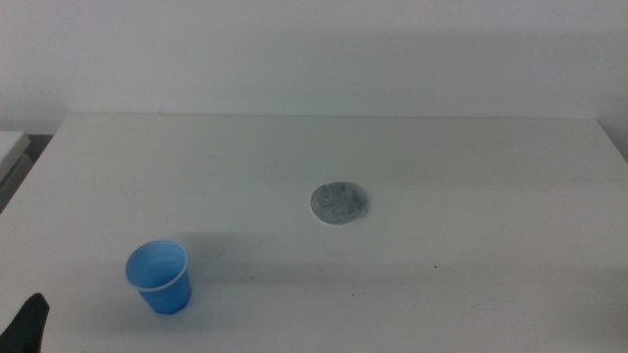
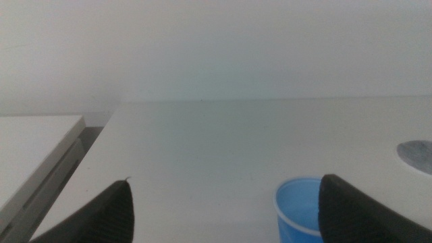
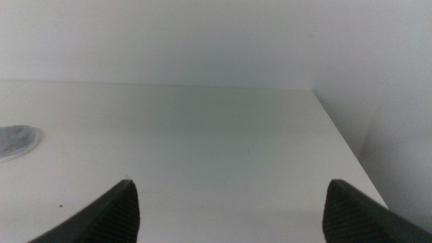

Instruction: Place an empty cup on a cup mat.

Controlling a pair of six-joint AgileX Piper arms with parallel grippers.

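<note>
The bright-blue cup (image 1: 159, 277) stands upright and empty on the white table near the front left. It also shows in the left wrist view (image 2: 299, 216), partly behind one jaw. The round mottled grey cup mat (image 1: 340, 204) lies flat near the table's middle, well apart from the cup; its edge shows in the left wrist view (image 2: 415, 154) and the right wrist view (image 3: 16, 142). My left gripper (image 2: 226, 219) is open and empty, just short of the cup; its tip shows at the middle view's bottom left corner. My right gripper (image 3: 229, 216) is open and empty over the table's right part.
The white table (image 1: 471, 176) runs back to a white wall. A lower pale surface (image 2: 30, 145) stands beyond the table's left edge. The table's right edge (image 3: 344, 145) drops off beside the right gripper.
</note>
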